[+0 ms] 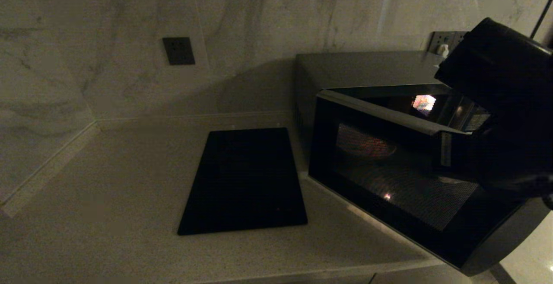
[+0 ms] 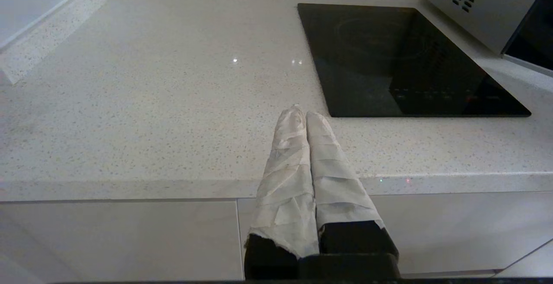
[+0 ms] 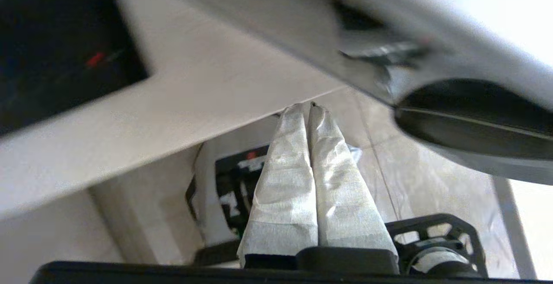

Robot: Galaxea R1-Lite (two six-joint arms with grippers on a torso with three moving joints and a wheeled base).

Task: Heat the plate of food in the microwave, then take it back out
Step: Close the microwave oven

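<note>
Right arm (image 1: 501, 102): bulky matt-black housing with rounded edges, seen large at the head view's right side, no markings legible. Left gripper (image 2: 306, 115): two long tapering fingers (image 2: 287, 171) wound in overlapping off-white cloth-like tape, creased and slightly frayed at the lower edge, emerging from black finger bases on a black mount. Right gripper (image 3: 307, 107): same build, fingers (image 3: 281, 184) in pale wrinkled tape wrap, a small dark speck at one tip, black base block beneath.
</note>
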